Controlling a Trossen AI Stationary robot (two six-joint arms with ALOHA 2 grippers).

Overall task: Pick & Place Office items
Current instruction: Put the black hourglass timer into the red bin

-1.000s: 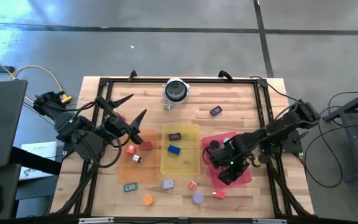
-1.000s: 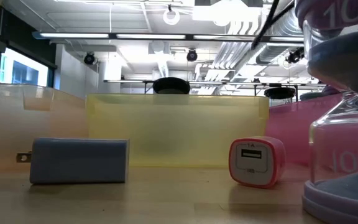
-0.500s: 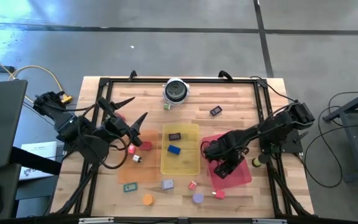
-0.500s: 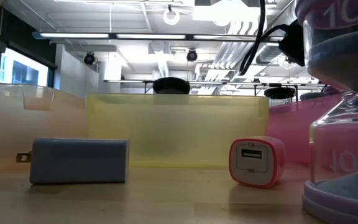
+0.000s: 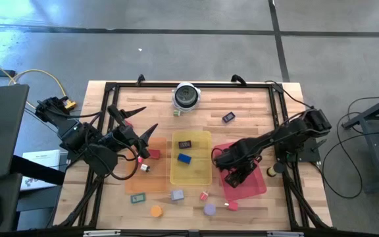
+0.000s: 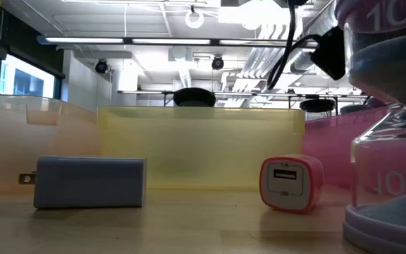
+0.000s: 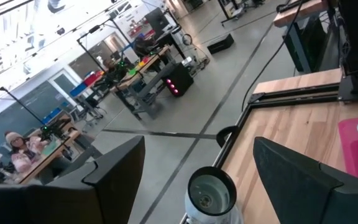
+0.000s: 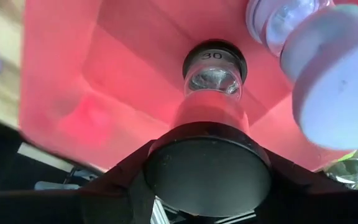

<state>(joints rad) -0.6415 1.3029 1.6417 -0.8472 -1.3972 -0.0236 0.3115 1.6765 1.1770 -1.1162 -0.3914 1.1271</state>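
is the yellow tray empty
No, the high view shows a blue block and a black piece lying inside the yellow tray.

Tabletop [image 5: 255,112]: pale wood grain. Trays: orange [image 5: 151,184], yellow [image 5: 199,172], red [image 5: 258,185], all translucent. Blue block [image 5: 184,158] in yellow tray. Black-capped hourglass [image 8: 211,106] with clear glass. Pink-and-white charger [image 6: 291,183]. Grey plug block [image 6: 90,182].

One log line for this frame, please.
right gripper: jaws shut on black-capped hourglass, over red tray | left gripper: jaws open, empty, waiting at table's left side
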